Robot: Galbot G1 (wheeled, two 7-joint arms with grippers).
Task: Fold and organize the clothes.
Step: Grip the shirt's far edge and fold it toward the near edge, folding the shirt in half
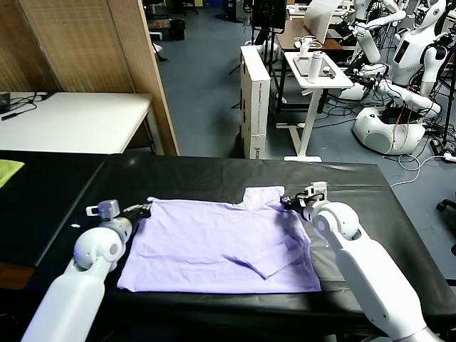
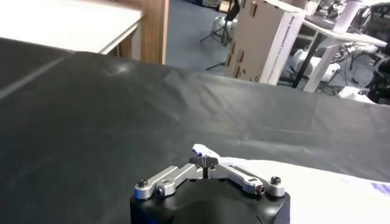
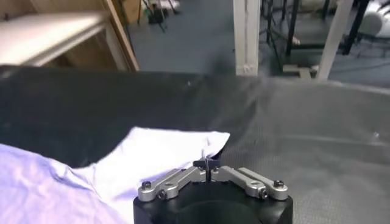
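I can read no text, label, brand or number in any of my 3 views. The white box (image 1: 255,100) standing on the floor beyond the table has small dark marks low on its side, but they are too small for me to make out.

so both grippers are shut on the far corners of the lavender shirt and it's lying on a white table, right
Not quite: the table under the T-shirt is black, as the head view shows. The rest holds: the left gripper and right gripper are each shut on a far corner of the shirt.
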